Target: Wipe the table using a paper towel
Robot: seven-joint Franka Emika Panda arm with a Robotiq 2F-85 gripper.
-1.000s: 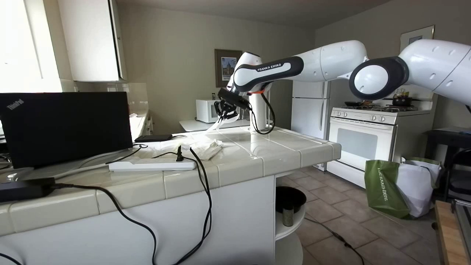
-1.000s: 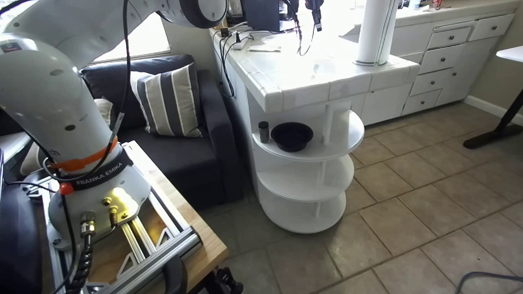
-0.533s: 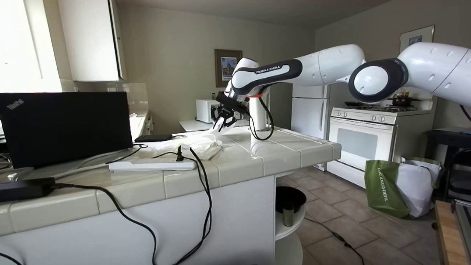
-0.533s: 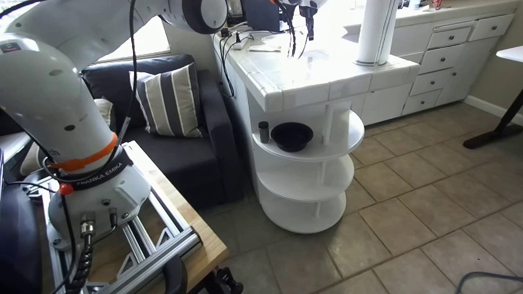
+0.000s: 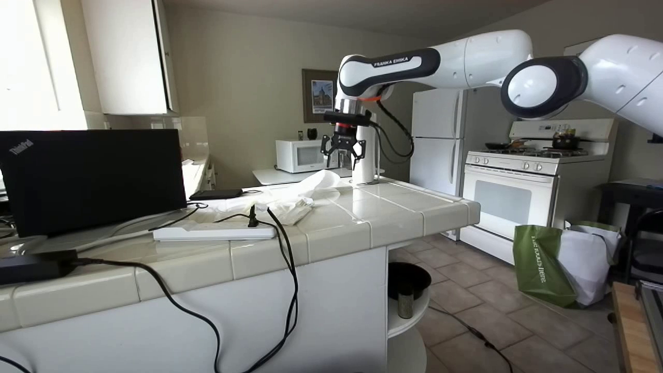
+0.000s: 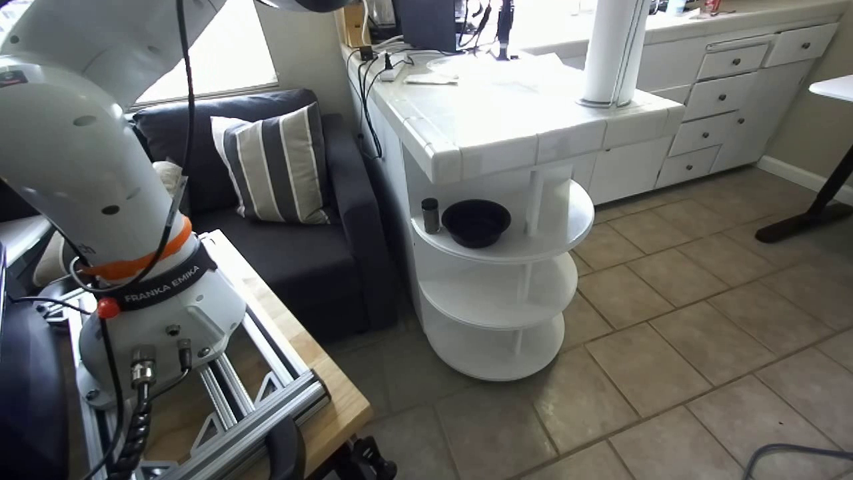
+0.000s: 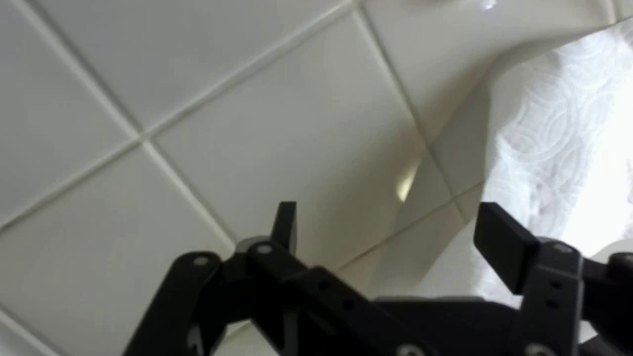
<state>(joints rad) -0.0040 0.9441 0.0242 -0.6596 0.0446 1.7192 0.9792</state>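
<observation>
My gripper (image 5: 342, 165) points down above the tiled table (image 5: 399, 207), its jaws wide apart with nothing between them. A loose white sheet of paper towel (image 5: 320, 182) lies curled on the tiles just below it. In the wrist view the sheet (image 7: 564, 148), embossed with circles, spreads at the right, partly behind one of the fingers (image 7: 504, 247); bare tiles fill the left. Close beside the gripper, the white paper towel roll (image 5: 368, 168) stands upright, also visible in an exterior view (image 6: 610, 53). Glare there washes out the tabletop around the gripper (image 6: 504, 57).
A black laptop (image 5: 93, 181), a white power strip (image 5: 215, 234) with dark cables, and a flat black box (image 5: 215, 195) occupy the table's near and left part. Pale crumpled material (image 5: 292, 210) lies beside the strip. A black bowl (image 6: 476, 223) sits on the end shelf.
The gripper was tilted low at the sheet; it has opened, straightened upright and moved up and to the right. The sheet now rests on the table, apart from the fingers.
</observation>
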